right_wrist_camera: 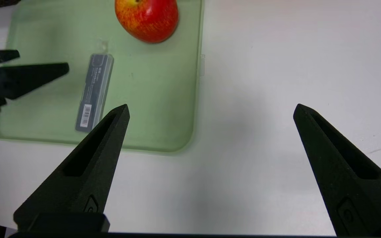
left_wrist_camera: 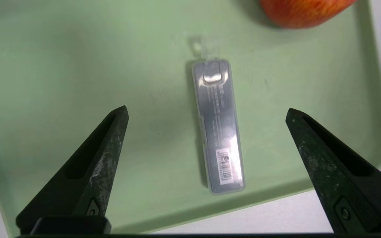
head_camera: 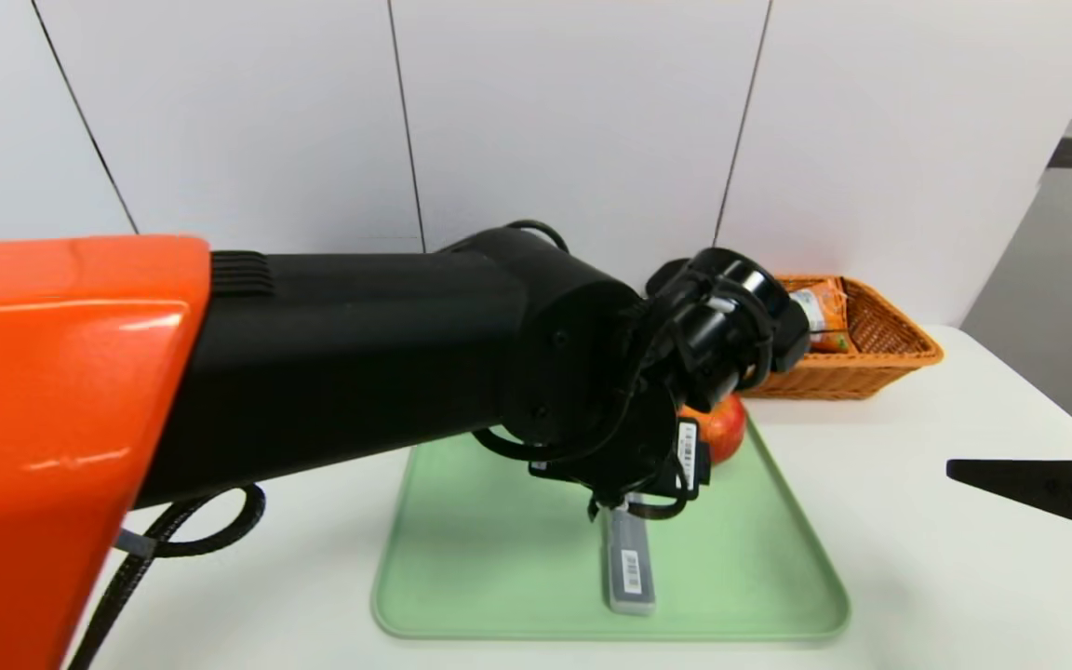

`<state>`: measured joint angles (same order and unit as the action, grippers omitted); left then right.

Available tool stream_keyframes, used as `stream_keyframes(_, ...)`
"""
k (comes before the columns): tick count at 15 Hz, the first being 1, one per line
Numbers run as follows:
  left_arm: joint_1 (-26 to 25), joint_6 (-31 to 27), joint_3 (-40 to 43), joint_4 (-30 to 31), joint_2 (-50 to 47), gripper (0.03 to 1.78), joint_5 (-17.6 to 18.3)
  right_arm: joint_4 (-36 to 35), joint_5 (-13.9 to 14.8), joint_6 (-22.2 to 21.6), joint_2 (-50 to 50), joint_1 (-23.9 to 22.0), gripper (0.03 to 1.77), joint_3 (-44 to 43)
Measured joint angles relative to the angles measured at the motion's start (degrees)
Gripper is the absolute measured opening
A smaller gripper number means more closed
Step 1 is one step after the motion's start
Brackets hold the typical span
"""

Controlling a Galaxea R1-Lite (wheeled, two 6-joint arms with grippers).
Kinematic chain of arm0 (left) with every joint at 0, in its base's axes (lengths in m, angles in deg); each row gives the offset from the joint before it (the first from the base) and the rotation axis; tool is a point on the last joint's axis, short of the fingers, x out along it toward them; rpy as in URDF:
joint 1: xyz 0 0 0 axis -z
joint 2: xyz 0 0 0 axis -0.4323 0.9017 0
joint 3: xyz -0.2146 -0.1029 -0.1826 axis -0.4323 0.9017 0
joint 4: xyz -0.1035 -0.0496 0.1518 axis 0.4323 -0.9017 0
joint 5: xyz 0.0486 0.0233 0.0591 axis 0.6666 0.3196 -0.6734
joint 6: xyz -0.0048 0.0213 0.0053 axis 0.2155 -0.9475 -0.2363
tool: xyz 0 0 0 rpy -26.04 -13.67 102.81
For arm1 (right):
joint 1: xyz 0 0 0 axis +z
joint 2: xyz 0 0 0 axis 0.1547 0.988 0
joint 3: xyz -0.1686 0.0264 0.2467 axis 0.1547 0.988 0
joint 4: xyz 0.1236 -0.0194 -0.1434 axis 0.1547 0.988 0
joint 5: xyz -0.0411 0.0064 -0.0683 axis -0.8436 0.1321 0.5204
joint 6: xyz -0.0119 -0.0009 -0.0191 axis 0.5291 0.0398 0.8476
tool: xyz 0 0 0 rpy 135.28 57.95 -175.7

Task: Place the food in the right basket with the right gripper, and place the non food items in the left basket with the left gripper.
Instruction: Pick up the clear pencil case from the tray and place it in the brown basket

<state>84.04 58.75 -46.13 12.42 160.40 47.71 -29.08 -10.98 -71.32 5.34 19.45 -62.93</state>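
Left gripper [left_wrist_camera: 207, 112] hung over grey case [left_wrist_camera: 218, 127] on green tray [left_wrist_camera: 61, 66], fingers wide, nothing held. Right gripper [right_wrist_camera: 210, 109] parked above desk [right_wrist_camera: 276, 66], fingers wide too.

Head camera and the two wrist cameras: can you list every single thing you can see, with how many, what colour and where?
tray: one, pale green, on the white table in front of the robot
case: one, slim and grey with a barcode, lying flat on the tray
apple: one, red, on the tray's far part, apart from the case
right basket: one, orange-tan wicker, far right on the table
snack packet: one, orange-edged, inside the right basket
table: one, white, under everything
left gripper: one, black, fingers open, above the case
right gripper: one, black, fingers open, over bare table right of the tray
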Motion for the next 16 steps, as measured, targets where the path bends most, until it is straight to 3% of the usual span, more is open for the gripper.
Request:
stream_keyframes(3,0.61,2.91,0.05,-1.18,2.17,1.69,0.11,-4.27,-0.11,-0.02,-0.02,0.01,1.71,2.40)
stream_keyframes(8,0.74,4.19,0.05,-1.96,3.80,1.69,2.46,-4.62,-0.09,-0.46,0.02,0.00,1.71,4.02)
stream_keyframes(16,1.13,4.18,-0.13,-1.55,7.30,1.69,2.79,-4.62,0.01,-0.46,0.00,0.00,1.71,4.24)
